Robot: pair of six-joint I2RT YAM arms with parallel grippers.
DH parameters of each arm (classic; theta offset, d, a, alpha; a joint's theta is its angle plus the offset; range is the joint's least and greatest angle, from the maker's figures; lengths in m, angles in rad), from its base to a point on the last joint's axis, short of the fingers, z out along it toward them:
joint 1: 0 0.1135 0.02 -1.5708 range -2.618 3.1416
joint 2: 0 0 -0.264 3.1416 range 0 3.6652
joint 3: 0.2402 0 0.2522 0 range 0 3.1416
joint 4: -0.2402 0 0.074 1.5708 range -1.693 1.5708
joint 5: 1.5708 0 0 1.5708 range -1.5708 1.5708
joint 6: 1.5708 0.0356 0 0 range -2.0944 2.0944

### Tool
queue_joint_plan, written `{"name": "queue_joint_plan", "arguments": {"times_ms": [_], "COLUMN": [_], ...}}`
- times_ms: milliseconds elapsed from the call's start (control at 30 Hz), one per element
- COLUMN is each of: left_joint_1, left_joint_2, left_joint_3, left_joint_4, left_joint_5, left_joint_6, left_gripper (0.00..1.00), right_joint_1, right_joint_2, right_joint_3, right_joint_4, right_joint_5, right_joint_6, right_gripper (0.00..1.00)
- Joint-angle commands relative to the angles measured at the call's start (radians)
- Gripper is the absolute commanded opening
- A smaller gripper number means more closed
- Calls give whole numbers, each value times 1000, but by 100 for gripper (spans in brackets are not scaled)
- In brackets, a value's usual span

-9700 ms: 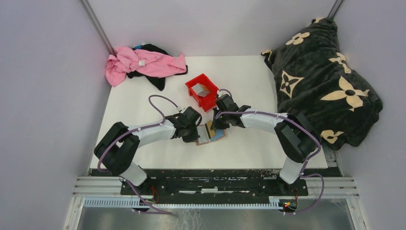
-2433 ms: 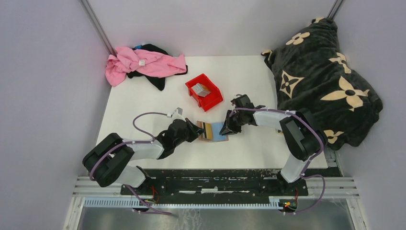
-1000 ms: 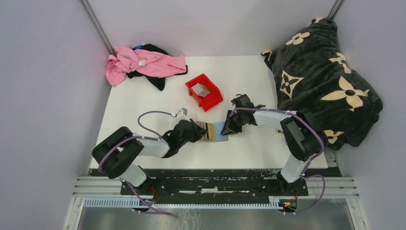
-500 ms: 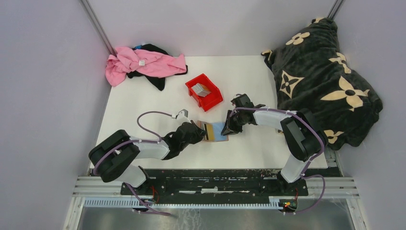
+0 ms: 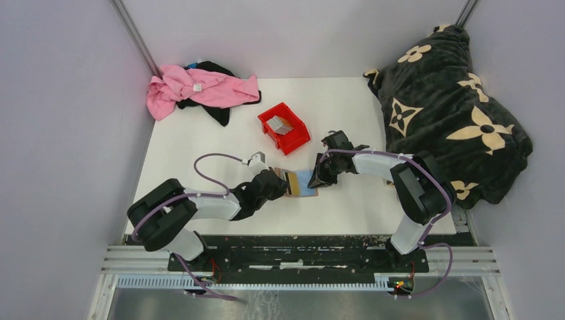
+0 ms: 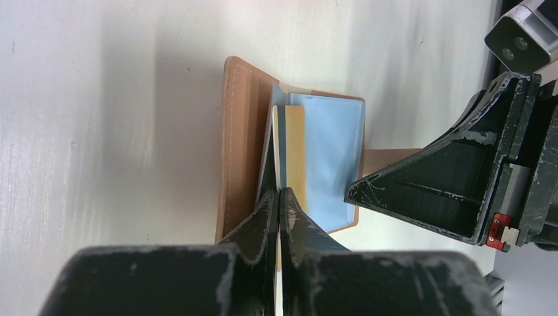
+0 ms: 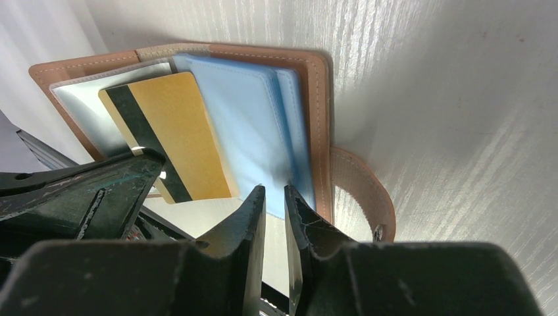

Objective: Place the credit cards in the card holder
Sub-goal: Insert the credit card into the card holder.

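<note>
Gold card [image 6: 295, 145], clamped in left end effector [image 6: 278, 192], edge inside tan holder [image 6: 240, 145]; right end effector [image 7: 274, 194] nearly together, possibly pinching blue pocket [image 7: 243, 112].

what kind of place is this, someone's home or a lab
Most likely a robot lab test cell, not a home: a left arm and a right arm are mounted at a metal rail, facing a white table boxed in by plain grey walls.

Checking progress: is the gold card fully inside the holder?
No: gold card mostly exposed over the open card holder, pinched by left gripper.
</note>
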Motion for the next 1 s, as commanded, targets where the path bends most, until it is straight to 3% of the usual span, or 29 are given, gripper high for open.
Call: {"name": "queue_joint_plan", "arguments": {"times_ms": [0,967], "left_joint_1": [-6,-7], "left_joint_2": [48,228], "left_joint_3": [29,173], "left_joint_4": [-63,-64], "left_joint_5": [-25,170], "left_joint_6": [-1,116], "left_gripper": [3,5], "right_joint_1": [0,0], "right_joint_2": [-13,-34], "right_joint_3": [16,39], "right_joint_4": [-40,-71], "right_joint_5": [65,79], "right_joint_6": [-25,-62], "right_gripper": [23,23]}}
